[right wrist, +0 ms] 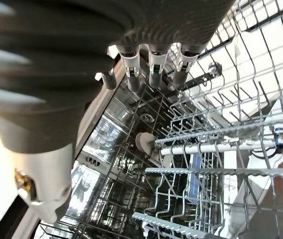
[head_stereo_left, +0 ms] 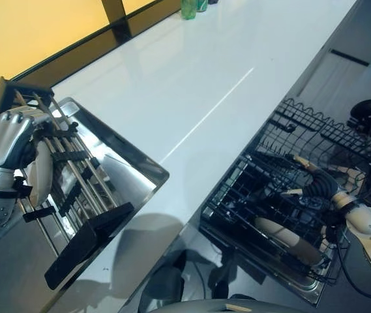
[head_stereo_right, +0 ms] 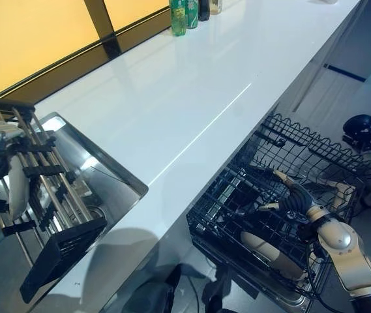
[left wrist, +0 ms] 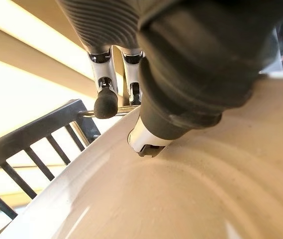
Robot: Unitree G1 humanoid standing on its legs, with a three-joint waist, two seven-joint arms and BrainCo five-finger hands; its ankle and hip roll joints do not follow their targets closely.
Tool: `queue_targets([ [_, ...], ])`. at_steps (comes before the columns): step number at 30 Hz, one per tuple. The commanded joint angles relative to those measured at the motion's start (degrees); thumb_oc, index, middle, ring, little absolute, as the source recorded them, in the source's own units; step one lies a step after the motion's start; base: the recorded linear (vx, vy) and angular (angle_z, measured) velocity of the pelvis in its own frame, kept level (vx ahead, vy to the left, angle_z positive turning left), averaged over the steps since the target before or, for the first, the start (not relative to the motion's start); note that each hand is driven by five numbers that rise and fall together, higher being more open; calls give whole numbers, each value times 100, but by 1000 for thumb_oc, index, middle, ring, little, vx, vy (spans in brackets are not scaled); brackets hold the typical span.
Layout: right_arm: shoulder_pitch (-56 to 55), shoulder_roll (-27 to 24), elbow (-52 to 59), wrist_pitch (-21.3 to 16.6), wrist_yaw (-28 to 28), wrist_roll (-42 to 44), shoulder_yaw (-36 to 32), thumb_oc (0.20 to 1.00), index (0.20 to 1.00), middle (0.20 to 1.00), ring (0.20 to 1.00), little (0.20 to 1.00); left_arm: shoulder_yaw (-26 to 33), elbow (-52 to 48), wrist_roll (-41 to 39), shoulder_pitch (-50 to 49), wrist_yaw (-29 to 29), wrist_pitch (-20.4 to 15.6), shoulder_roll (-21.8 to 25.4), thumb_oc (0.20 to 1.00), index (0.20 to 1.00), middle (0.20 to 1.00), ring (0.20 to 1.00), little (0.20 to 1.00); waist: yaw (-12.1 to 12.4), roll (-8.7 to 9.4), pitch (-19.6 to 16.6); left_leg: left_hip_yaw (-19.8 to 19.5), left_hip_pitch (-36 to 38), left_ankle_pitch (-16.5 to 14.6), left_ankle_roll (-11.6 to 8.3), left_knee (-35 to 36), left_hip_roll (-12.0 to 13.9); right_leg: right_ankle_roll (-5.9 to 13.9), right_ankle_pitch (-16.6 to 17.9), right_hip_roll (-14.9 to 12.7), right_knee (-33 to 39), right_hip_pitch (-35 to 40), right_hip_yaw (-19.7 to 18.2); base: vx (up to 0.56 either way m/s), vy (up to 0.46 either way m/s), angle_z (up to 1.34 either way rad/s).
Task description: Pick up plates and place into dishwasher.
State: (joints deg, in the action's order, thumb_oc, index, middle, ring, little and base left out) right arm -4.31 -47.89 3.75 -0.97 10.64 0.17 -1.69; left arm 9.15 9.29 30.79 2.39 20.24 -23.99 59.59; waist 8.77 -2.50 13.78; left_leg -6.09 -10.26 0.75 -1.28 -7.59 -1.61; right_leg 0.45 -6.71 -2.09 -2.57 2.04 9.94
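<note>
Cream round plate point(left wrist: 191, 199) pinched by left robot hand point(head_stereo_left: 6, 140) at slatted rack point(head_stereo_left: 74, 189).

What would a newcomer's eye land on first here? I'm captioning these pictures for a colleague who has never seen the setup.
Probably the left hand curled on a pale plate standing in the dark drying rack over the steel sink. Next, the pulled-out wire dishwasher rack below the white counter, with the right hand reaching into it beside a plate already lying there.

A long white tabletop point(head_stereo_left: 192, 85) runs beneath a yellow wall point(head_stereo_left: 29, 32). Green bottles point(head_stereo_right: 178, 16) stand at its far end. A steel sink point(head_stereo_right: 107, 176) is set into it.
</note>
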Motion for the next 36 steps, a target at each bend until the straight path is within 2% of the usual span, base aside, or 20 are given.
queue_targets([
  [1, 603, -460, 161, -238, -287, 258, 170, 1000, 1000, 1000, 1000, 1000, -1397, 91, -346, -102, -713, 65, -162, 200, 200, 200, 200, 200, -172, 144, 237, -9, -456, 229, -257, -44, 58, 377, -37, -439, -886, -443, 106, -58, 27, -10],
  [5, 837, -603, 22, -341, -391, 302, 373, 1000, 1000, 1000, 1000, 1000, -2069, 699, -469, 405, -701, 388, -323, 200, 200, 200, 200, 200, -311, 166, 437, 97, -593, 228, -234, -147, 77, 392, 16, -456, -950, -634, -15, -38, 47, -11],
  [16, 1334, -687, -60, -319, -539, 320, 663, 1000, 1000, 1000, 1000, 1000, -2900, 1567, -847, 1276, -1373, 885, -565, 200, 200, 200, 200, 200, -520, 210, 767, 297, -888, 238, -183, -305, 93, 419, 109, -500, -1028, -993, -148, -29, 17, -6],
  [20, 1362, -690, -125, -412, -524, 277, 644, 1000, 1000, 1000, 1000, 1000, -2882, 1605, -1007, 1275, -1554, 990, -588, 200, 200, 200, 200, 200, -541, 203, 817, 322, -910, 219, -169, -328, 91, 418, 103, -508, -1032, -1034, -171, -15, 15, -5],
  [28, 1230, -598, -97, -501, -401, 190, 534, 1000, 1000, 1000, 1000, 1000, -2522, 1573, -1124, 979, -1427, 1105, -644, 200, 200, 200, 200, 200, -458, 184, 705, 300, -835, 198, -173, -313, 88, 386, 34, -525, -1020, -924, -56, 4, 0, 0],
  [30, 1190, -561, -70, -476, -361, 174, 508, 1000, 1000, 1000, 1000, 1000, -2369, 1547, -1094, 865, -1341, 1089, -662, 652, 652, 652, 652, 652, -420, 177, 661, 284, -794, 192, -173, -303, 85, 370, 5, -524, -1040, -890, -19, 38, -16, 3],
  [31, 1165, -522, -67, -469, -328, 149, 485, 1000, 1000, 1000, 1000, 1000, -2248, 1533, -1091, 780, -1203, 1088, -702, 1000, 1000, 1000, 1000, 1000, -377, 175, 627, 265, -764, 188, -176, -294, 81, 358, -15, -524, -1041, -849, 8, 39, -28, 6],
  [36, 1009, -406, 8, -418, -339, 86, 416, 1000, 1000, 1000, 1000, 1000, -1728, 1318, -1010, 401, -1006, 911, -782, 1000, 1000, 1000, 1000, 1000, -244, 170, 535, 199, -666, 182, -181, -252, 81, 322, -80, -519, -1077, -761, 128, 26, -31, 7],
])
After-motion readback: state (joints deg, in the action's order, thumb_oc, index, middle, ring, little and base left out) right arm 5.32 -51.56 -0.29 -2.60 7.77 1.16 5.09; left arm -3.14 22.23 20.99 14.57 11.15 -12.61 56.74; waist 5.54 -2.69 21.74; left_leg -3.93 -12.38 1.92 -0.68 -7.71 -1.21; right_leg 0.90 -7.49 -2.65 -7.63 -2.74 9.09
